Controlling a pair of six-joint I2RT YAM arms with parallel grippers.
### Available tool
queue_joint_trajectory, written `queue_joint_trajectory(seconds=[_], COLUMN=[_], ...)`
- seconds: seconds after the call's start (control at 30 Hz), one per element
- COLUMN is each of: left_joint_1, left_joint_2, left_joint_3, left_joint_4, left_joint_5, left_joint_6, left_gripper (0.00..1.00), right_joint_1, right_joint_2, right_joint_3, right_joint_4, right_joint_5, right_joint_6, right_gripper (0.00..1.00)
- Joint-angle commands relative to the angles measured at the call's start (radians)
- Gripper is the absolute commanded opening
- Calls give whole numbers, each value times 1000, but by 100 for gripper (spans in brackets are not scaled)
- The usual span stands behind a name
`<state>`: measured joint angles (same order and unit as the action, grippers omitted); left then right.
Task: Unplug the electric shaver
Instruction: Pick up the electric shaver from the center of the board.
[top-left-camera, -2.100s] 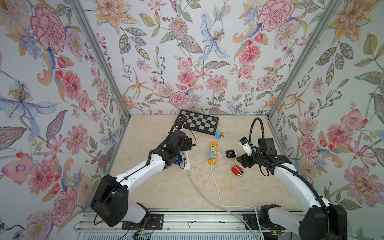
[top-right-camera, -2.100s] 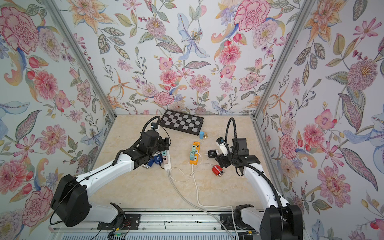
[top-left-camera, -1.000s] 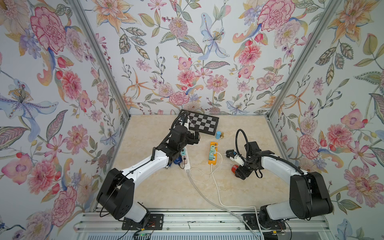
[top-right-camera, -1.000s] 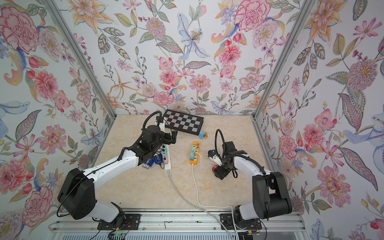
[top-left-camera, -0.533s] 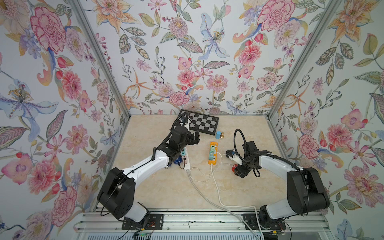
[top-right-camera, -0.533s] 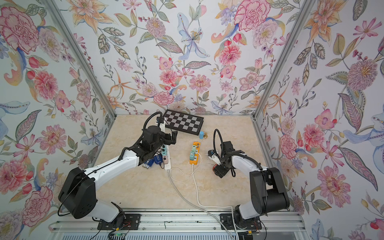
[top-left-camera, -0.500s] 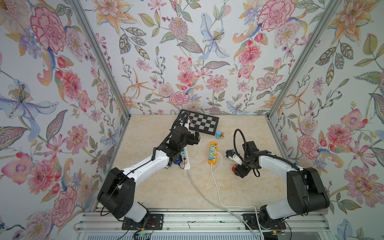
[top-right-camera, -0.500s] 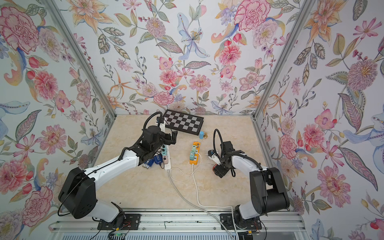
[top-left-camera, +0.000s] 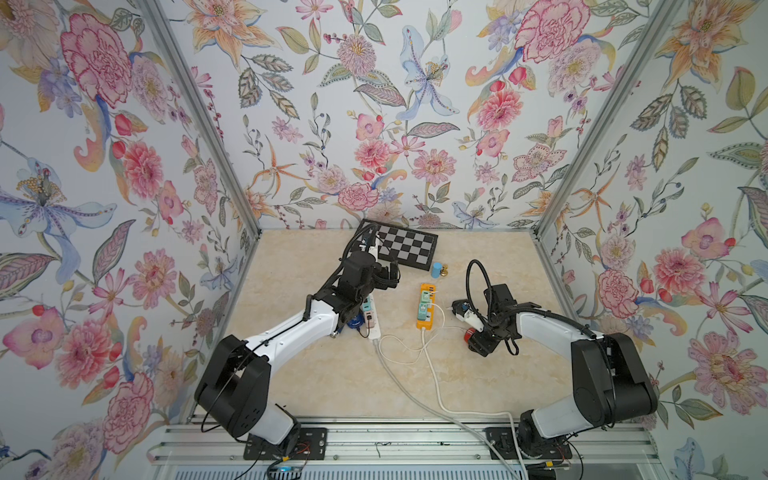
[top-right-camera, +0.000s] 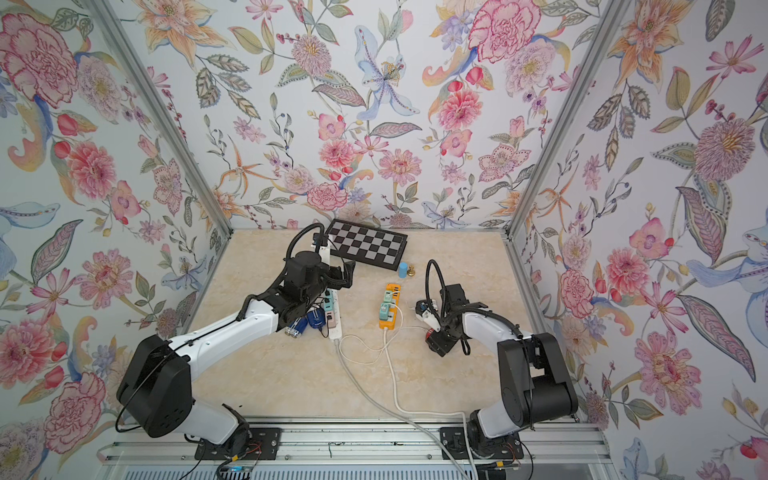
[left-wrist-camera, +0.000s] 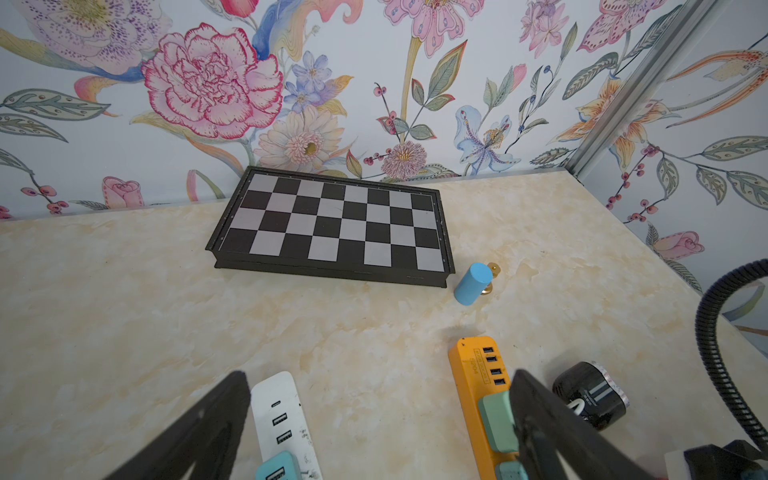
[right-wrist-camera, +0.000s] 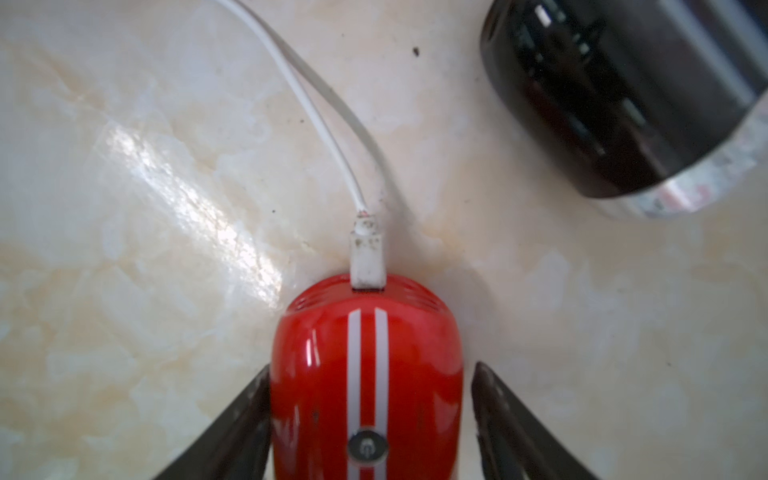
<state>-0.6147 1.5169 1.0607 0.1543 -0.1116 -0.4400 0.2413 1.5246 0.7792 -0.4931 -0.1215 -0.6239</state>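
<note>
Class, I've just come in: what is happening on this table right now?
The right gripper is down at the red electric shaver. Its jaws are open on either side of the body, one touching and one a little apart. The white plug of the cable sits in the shaver's end, so it is not yet unplugged. The left gripper hangs open above the white power strip.

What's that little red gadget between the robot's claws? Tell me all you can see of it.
The red shaver is a glossy, rounded, plastic-looking body with two white stripes and a round power button. It lies flat on the table, with a white plug and cable in its slotted end. The right gripper straddles it, jaws not fully closed.
</note>
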Motion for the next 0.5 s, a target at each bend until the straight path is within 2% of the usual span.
queue_joint_trajectory(seconds=[0.0,0.47], left_joint_1=[-4,-5], left_joint_2=[8,-5], left_joint_3=[-4,-2], left_joint_4=[9,7], left_joint_5=[-18,-9], left_joint_6=[18,34], left_gripper=[99,99], right_joint_1=[16,13], right_joint_2=[34,0], right_joint_3=[-8,-25], right_joint_4=[-5,-5], right_joint_5=[3,-10], right_joint_6=[-9,16], right_gripper=[77,70])
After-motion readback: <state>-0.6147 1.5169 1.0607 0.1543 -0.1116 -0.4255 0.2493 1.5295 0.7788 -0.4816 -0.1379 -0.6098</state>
